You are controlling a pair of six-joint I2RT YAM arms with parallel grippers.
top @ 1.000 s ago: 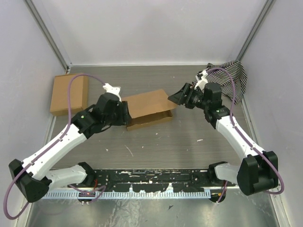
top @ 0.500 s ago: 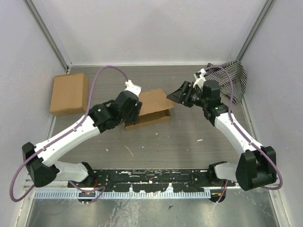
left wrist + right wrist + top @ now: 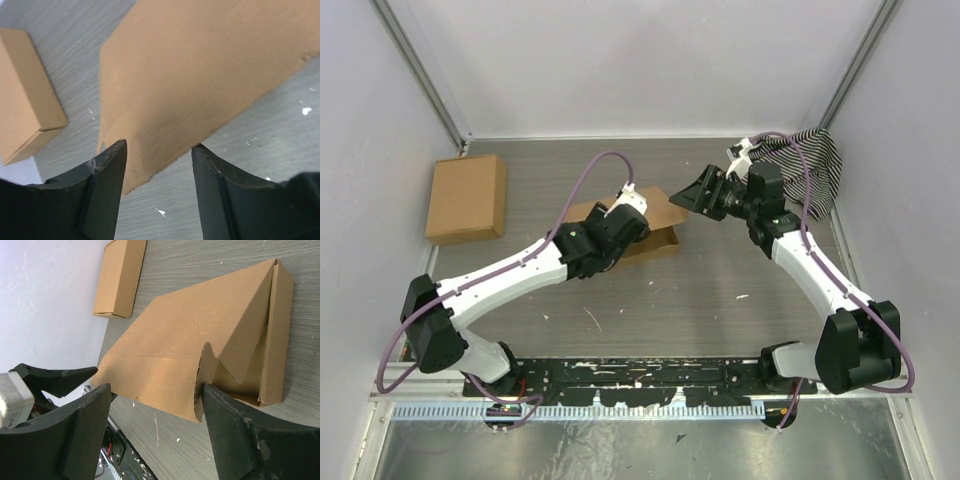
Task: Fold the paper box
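Now you're flanking the paper box, left gripper at eight o'clock, right gripper at two, both open and empty; be folding evenly.

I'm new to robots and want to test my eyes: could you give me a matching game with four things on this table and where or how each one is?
1. paper box
2. closed box
3. striped cloth
4. right hand

a. far right corner
b. open, beside the flap
c. middle, lid flap raised
d. far left side

Pairs: 1-c, 2-d, 3-a, 4-b
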